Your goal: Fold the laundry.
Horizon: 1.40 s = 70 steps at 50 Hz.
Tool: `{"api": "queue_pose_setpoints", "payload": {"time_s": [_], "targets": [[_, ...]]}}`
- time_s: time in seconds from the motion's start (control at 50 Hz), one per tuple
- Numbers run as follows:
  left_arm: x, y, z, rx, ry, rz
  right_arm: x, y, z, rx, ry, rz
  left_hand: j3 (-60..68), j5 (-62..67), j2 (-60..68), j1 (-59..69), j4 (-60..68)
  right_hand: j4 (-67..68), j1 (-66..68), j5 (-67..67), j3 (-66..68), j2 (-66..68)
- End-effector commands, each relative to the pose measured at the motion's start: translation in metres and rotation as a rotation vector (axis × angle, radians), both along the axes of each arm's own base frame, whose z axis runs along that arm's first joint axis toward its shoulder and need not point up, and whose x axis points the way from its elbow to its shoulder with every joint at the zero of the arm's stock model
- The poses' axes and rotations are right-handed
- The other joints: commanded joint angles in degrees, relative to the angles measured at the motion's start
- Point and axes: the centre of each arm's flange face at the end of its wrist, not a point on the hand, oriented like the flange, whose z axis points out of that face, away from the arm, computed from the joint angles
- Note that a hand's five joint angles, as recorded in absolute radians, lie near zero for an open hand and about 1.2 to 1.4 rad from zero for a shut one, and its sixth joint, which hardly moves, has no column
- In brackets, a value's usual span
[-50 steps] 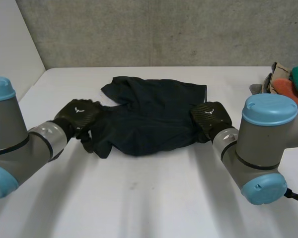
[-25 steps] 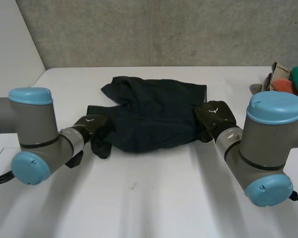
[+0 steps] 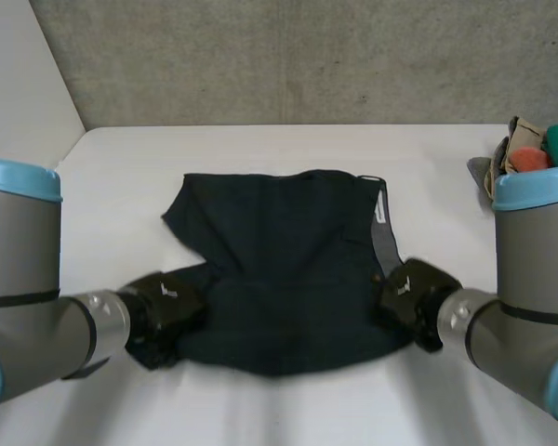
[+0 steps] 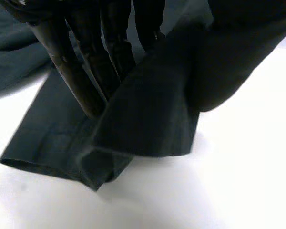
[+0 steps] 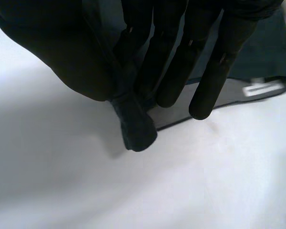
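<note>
On the white table [image 3: 279, 144], a dark, squarish garment [image 3: 288, 260].

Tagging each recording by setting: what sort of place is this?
Probably a lab or test bench, not a home: a white table, a raw concrete wall behind it, one dark garment spread out, a pile of clothes at the table's edge.

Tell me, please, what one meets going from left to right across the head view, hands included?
left robot hand → dark garment → right robot hand → pile of coloured cloths
</note>
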Motion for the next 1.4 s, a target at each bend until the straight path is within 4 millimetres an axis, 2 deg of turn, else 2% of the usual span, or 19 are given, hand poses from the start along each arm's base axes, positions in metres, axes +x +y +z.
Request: {"api": "queue_pose_setpoints", "payload": {"time_s": [0.02,0.1,0.2,0.22,0.28,0.3,0.38,0.6,0.72,0.8,0.84,0.96,1.04,1.08,1.24,1.34,1.4], "targets": [[0.001,0.001,0.002,-0.011,-0.018,-0.021,0.000,0.016,-0.001,0.038,-0.006,0.004,-29.04,-29.44,-29.00,-29.41,-29.29,11.26,16.09,11.50,11.75,12.07],[0.002,-0.021,0.015,-0.086,0.015,0.011,0.000,0.014,-0.003,0.023,-0.023,-0.013,-47.06,-47.46,-47.02,-47.43,-47.30,11.26,16.09,11.50,11.75,12.07],[0.001,-0.058,0.031,-0.233,0.088,0.036,0.002,0.006,-0.002,-0.013,-0.051,-0.028,-48.14,-48.54,-48.11,-48.51,-48.39,11.26,16.09,11.50,11.75,12.07],[0.000,-0.073,0.030,-0.270,0.111,0.041,0.003,0.003,-0.001,-0.030,-0.064,-0.032,-47.98,-48.38,-47.94,-48.35,-48.23,11.26,16.09,11.50,11.75,12.07],[-0.003,-0.093,0.025,-0.308,0.148,0.031,0.005,0.000,0.000,-0.050,-0.084,-0.038,-36.53,-36.93,-36.49,-36.90,-36.77,11.26,16.09,11.50,11.75,12.07],[-0.005,-0.105,0.021,-0.325,0.172,0.020,0.006,-0.002,0.000,-0.058,-0.093,-0.045,-31.83,-32.23,-31.79,-32.20,-32.08,11.26,16.09,11.50,11.75,12.07],[-0.013,-0.127,0.008,-0.326,0.220,0.000,0.007,-0.005,-0.001,-0.064,-0.106,-0.060,-17.69,-18.09,-17.65,-18.06,-17.93,11.26,16.09,11.50,11.75,12.07],[-0.028,-0.168,-0.031,-0.304,0.252,-0.036,0.008,-0.013,-0.010,-0.072,-0.108,-0.078,-17.32,-17.72,-17.28,-17.69,-17.56,11.26,16.09,11.50,11.75,12.07],[-0.033,-0.179,-0.047,-0.298,0.236,-0.038,0.008,-0.013,-0.011,-0.069,-0.104,-0.083,-18.16,-18.56,-18.12,-18.53,-18.41,11.26,16.09,11.50,11.75,12.07],[-0.037,-0.184,-0.051,-0.338,0.184,-0.038,0.008,-0.013,-0.011,-0.068,-0.109,-0.083,-15.98,-16.38,-15.95,-16.35,-16.23,11.26,16.09,11.50,11.75,12.07],[-0.038,-0.187,-0.053,-0.356,0.150,-0.027,0.008,-0.013,-0.010,-0.072,-0.113,-0.084,-7.29,-7.69,-7.25,-7.66,-7.53,11.26,16.09,11.50,11.75,12.07],[-0.042,-0.190,-0.056,-0.393,0.097,-0.021,0.009,-0.013,-0.009,-0.075,-0.122,-0.084,4.19,3.79,4.22,3.82,3.94,11.26,16.09,11.50,11.75,12.07],[-0.046,-0.192,-0.057,-0.411,0.077,-0.006,0.010,-0.013,-0.008,-0.074,-0.133,-0.088,21.82,21.42,21.86,21.45,21.57,11.26,16.09,11.50,11.75,12.07],[-0.045,-0.192,-0.055,-0.415,0.067,0.005,0.010,-0.013,-0.008,-0.072,-0.135,-0.090,21.86,21.46,21.89,21.49,21.61,11.26,16.09,11.50,11.75,12.07],[-0.023,-0.186,-0.032,-0.425,-0.036,0.153,0.011,-0.011,-0.008,-0.071,-0.134,-0.085,21.86,21.46,21.89,21.49,21.61,11.26,16.09,11.50,11.75,12.07],[-0.006,-0.168,-0.020,-0.391,-0.149,0.246,0.013,-0.007,-0.008,-0.070,-0.132,-0.076,21.86,21.46,21.89,21.49,21.61,11.26,16.09,11.50,11.75,12.07],[-0.004,-0.161,-0.021,-0.372,-0.195,0.255,0.014,-0.006,-0.008,-0.069,-0.132,-0.069,21.86,21.46,21.89,21.49,21.61,11.26,16.09,11.50,11.75,12.07]]}}
